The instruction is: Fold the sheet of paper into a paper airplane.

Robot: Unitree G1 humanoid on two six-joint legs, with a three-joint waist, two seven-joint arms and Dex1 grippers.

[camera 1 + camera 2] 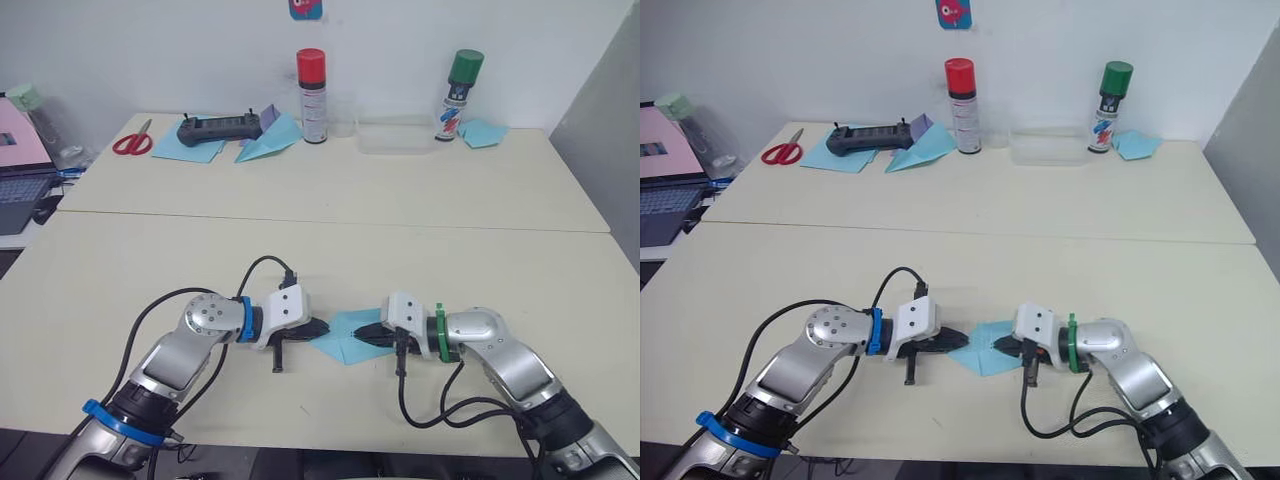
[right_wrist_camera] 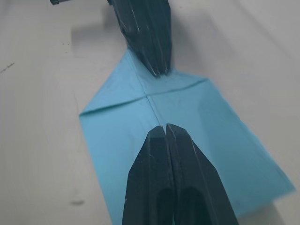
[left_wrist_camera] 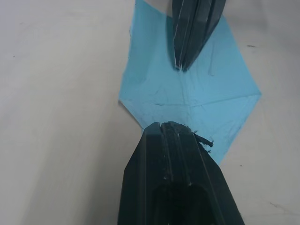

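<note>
Light blue sheet of paper point(image 1: 345, 335), partly folded to a point, lies flat on the near desk point(image 1: 330, 250) between left tool point(image 1: 318, 329) and right tool point(image 1: 366, 335) — both pressed together, tips on its centre crease — best pressed firmly along that line

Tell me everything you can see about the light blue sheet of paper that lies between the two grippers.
The light blue sheet of paper is thin and matte, lying flat on the near cream table. It is already partly folded: two corners are turned in to form a point at one end, and a centre crease runs along its length. The left gripper and the right gripper, both with fingers closed, press down on it from opposite ends, their tips on the centre crease. Nothing else touches it.
</note>
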